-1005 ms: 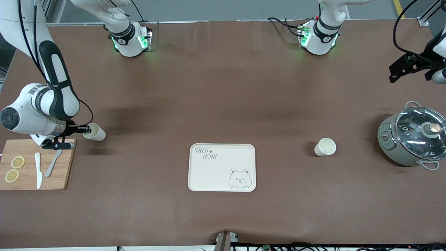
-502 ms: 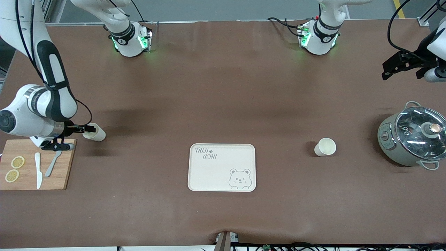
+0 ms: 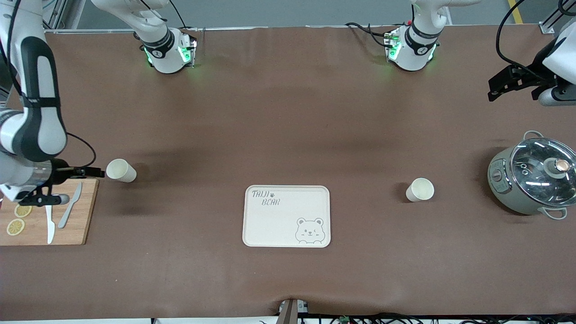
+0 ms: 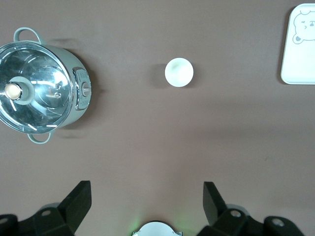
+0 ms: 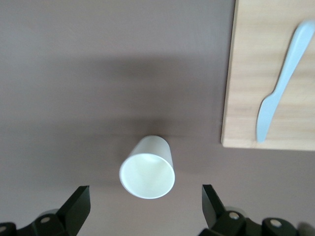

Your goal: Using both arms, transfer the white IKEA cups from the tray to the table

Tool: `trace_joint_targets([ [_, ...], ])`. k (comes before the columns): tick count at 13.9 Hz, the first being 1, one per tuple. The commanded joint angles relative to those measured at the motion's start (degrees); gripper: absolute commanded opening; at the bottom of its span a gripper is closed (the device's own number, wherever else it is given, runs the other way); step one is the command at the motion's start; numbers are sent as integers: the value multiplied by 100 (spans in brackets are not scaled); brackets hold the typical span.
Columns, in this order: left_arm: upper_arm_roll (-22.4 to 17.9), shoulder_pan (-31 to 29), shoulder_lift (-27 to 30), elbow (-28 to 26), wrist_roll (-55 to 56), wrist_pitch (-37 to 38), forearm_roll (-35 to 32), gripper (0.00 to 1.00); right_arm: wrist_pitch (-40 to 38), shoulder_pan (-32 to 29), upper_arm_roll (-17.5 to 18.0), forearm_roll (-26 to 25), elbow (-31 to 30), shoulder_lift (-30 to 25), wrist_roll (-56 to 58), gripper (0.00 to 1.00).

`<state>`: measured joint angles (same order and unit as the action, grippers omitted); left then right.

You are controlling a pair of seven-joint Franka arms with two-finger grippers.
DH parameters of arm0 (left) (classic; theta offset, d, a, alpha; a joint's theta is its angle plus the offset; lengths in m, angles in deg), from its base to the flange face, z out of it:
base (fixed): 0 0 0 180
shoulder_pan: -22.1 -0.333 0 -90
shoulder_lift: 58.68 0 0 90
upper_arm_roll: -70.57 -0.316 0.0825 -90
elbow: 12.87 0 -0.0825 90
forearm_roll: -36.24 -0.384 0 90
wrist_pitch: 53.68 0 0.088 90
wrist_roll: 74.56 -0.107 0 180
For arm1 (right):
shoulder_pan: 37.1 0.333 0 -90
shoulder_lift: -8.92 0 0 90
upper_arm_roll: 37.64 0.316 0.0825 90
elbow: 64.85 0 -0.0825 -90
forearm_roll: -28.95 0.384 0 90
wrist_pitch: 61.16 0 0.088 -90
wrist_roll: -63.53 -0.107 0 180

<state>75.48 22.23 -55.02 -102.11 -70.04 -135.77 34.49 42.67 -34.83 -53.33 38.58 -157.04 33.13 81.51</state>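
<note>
1. Right end effector (image 3: 95, 171) hangs wide and empty just beside one white cup (image 3: 120, 170), upright on the tabletop (image 3: 288, 112) near the right arm's edge.
2. We judge these cups light, stiff, smooth, tapered; take the wall under the rim.
3. The glossy tray (image 3: 286, 216) lies bare, mid-tabletop.
4. The second cup (image 3: 420, 189) stands toward the left arm's edge.
5. Left end effector (image 3: 510, 81) hangs wide and empty near that edge.

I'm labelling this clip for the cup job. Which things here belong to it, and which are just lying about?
Belong:
- cup by the cutting board
- cup by the pot
- tray
- table
- right tool, open
- left tool, open

Lying about:
- cutting board
- two knives
- lemon slices
- lidded pot
</note>
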Motion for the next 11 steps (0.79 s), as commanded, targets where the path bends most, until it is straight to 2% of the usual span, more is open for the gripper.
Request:
trace_joint_targets([
  [1, 27, -13, 83, -76, -3, 80, 122, 100, -467, 150, 57, 65, 875, 40, 40, 100],
  [3, 45, -13, 74, -76, -12, 80, 122, 100, -626, 195, 65, 152, 1000, -100, -161, 100],
  [7, 54, -4, 48, -67, 14, 80, 122, 100, -1267, 204, 48, 215, 992, -880, -1330, 100],
  [11, 54, -4, 48, -67, 23, 88, 122, 100, -1751, 212, 57, 144, 930, -1690, -1305, 100],
])
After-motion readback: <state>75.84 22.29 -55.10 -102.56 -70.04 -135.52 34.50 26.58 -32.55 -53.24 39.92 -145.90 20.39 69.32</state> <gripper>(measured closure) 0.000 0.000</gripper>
